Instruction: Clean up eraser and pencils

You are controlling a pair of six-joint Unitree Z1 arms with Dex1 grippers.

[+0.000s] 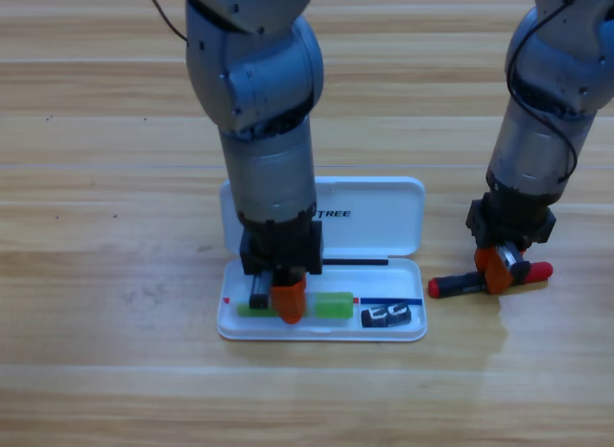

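Left gripper [287,301] is down inside the case [384,217], over the middle of the green bar [333,305] lying in the tray; jaws look closed around it, though the gap is partly hidden. Eraser [386,316] sits in the same tray, at the right end, just beside the bar. Right gripper [500,270] is right of the case, clamped on the red stick [456,285], which lies on the table [96,274]. Progress estimate: eraser done, bar in the case but not yet let go, stick still outside. Remaining: release bar, move stick into tray.
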